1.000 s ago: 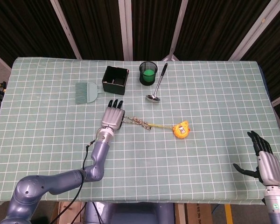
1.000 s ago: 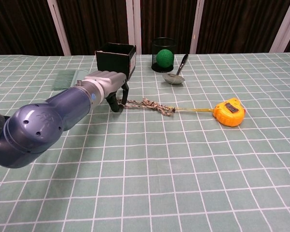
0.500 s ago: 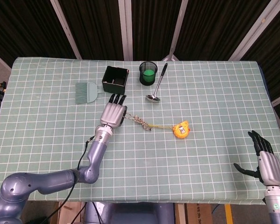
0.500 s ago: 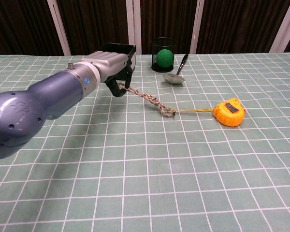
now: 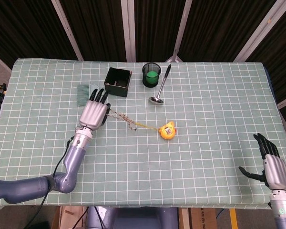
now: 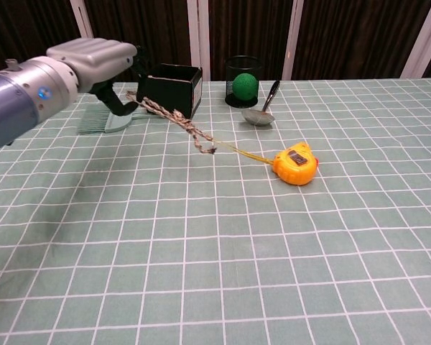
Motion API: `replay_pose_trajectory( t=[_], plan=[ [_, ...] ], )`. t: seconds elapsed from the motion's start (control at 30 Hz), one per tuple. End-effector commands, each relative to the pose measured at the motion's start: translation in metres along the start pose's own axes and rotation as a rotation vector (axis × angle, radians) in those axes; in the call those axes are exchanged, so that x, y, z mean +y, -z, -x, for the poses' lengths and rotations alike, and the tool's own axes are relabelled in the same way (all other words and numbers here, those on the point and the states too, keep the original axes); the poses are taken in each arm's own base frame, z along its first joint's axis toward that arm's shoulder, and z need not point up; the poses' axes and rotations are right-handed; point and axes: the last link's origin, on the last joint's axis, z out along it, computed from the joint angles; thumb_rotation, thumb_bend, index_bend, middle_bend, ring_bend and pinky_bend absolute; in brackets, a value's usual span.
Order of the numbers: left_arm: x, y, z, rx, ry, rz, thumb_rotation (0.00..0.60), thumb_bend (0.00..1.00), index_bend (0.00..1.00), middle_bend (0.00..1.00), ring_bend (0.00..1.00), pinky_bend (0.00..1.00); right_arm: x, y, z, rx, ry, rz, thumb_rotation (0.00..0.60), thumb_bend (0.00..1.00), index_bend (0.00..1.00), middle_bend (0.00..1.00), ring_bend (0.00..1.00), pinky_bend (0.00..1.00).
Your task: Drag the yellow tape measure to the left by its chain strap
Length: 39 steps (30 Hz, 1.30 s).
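Now yellow tape measure (image 5: 168, 131) sits mid-bench, chain strap (image 6: 174, 119) pulled tight, raised. Left hand (image 5: 93, 114) grips strap end near black box (image 5: 117, 81). Right hand (image 5: 271, 168) empty, fingers apart. Risk: strap slips out, or measure tips over.

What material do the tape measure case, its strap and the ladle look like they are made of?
Tape measure: the yellow-orange case looks like smooth moulded plastic with a soft sheen.
Strap: it looks like braided cord or fine chain in a mottled grey-tan; the frames leave that open. The left hand holds its end.
Ladle: the bowl looks like polished metal, since it is grey and reflective; the dark handle is perhaps plastic.
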Motion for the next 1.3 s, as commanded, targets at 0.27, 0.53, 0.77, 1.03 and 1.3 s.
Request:
replay_pose_trajectory(
  t=[0.27, 0.53, 0.77, 1.03, 1.3],
  plan=[
    [-0.058, 0.038, -0.010, 0.021, -0.016, -0.075, 0.600, 0.56, 0.58, 0.06, 0.00, 0.00, -0.001, 0.000, 0.001, 0.002, 0.013, -0.008, 0.600, 0.19, 0.00, 0.00, 0.00, 0.00],
    [-0.110, 0.076, -0.019, 0.041, -0.026, -0.154, 0.600, 0.56, 0.58, 0.06, 0.00, 0.00, -0.002, 0.001, 0.002, 0.009, 0.030, -0.020, 0.600, 0.19, 0.00, 0.00, 0.00, 0.00],
    [-0.153, 0.113, -0.021, 0.040, -0.026, -0.236, 0.600, 0.56, 0.58, 0.06, 0.00, 0.00, -0.003, 0.002, 0.003, 0.014, 0.041, -0.027, 0.600, 0.19, 0.00, 0.00, 0.00, 0.00],
    [-0.194, 0.139, -0.021, 0.037, -0.077, -0.309, 0.600, 0.56, 0.58, 0.06, 0.00, 0.00, -0.003, 0.002, 0.002, 0.018, 0.050, -0.031, 0.600, 0.19, 0.00, 0.00, 0.00, 0.00],
    [-0.220, 0.157, -0.016, 0.021, -0.092, -0.356, 0.600, 0.55, 0.57, 0.06, 0.00, 0.00, -0.004, 0.003, 0.003, 0.018, 0.058, -0.038, 0.600, 0.19, 0.00, 0.00, 0.00, 0.00]
  ],
)
